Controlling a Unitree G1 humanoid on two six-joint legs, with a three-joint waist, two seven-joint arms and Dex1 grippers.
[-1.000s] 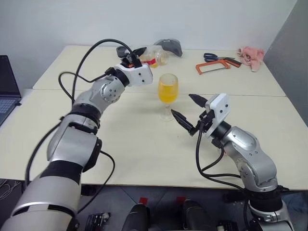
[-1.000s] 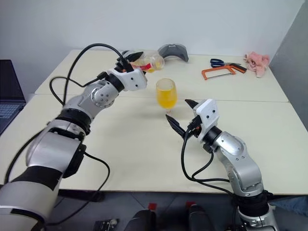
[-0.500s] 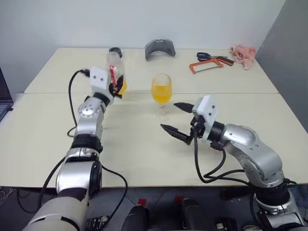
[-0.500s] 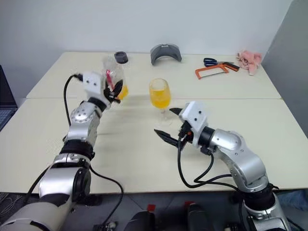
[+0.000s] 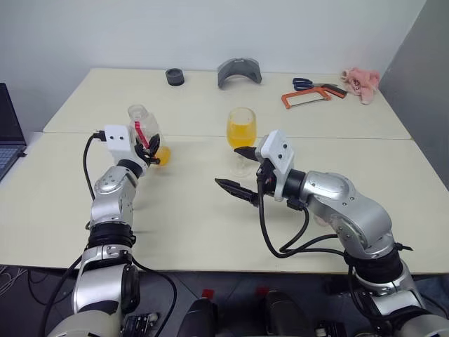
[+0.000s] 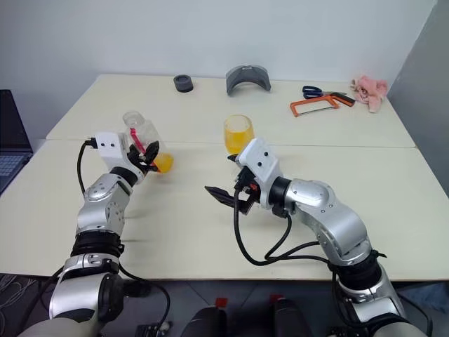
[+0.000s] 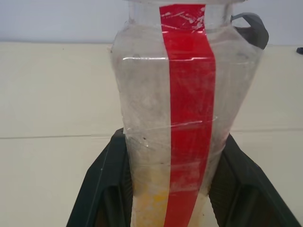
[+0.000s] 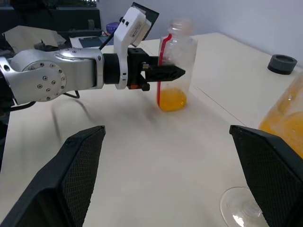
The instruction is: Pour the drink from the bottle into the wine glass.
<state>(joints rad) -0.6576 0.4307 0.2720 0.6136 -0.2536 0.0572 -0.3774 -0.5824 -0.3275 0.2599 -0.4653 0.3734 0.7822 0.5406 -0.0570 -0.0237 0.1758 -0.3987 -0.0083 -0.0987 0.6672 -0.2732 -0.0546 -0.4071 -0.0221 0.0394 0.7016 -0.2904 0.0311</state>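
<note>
Left gripper (image 5: 149,149) pinches bottle (image 5: 144,132): 1 plain red label strip (image 7: 189,118), no readable text. Right gripper (image 5: 237,171) jaws spread near wine glass (image 5: 242,133).

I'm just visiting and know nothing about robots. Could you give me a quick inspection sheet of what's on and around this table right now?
Surface: pale table, a seam running across it.
Job's things: wine glass upright, bowl largely full of orange drink; bottle upright, uncapped, a little drink left at its bottom.
Clutter: along the far edge, black cap, grey curved part, scissors, orange hacksaw, pink cloth.
Hands: left hand shut on the bottle; right hand open, empty, just in front of the glass.
Cables: black cables looped on both arms.
Surroundings: white wall behind; laptop at the left edge.
</note>
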